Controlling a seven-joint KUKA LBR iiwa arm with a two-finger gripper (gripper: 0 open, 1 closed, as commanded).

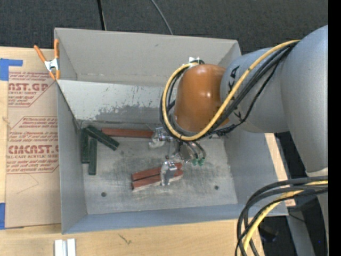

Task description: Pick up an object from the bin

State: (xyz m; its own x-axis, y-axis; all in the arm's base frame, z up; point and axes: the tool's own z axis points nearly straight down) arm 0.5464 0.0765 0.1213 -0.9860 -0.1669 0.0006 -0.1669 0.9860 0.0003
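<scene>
The pick looks to be at its early-to-middle stage: the end effector (170, 173) is down low inside the grey metal bin (106, 52), but nothing has been lifted, judging from how things lie. The nearest thing to it is a flat reddish-brown rectangular block (146, 178), lying on the bin floor near the middle and a little toward the front wall. The end effector sits right at the block's right-hand end, touching it or just above it; which of the two cannot be told. Nor can it be told how far open the end effector is, or whether it has hold of the block, since the orange wrist cover (197, 97) and cables crowd the view above it. What is left, as I judge it, is to secure the block and raise it clear of the floor. A long reddish-brown bar (128, 133) lies along the back wall, its right end close by the end effector's metal parts, and dark green angled strips (93, 143) rest in the left corner
</scene>
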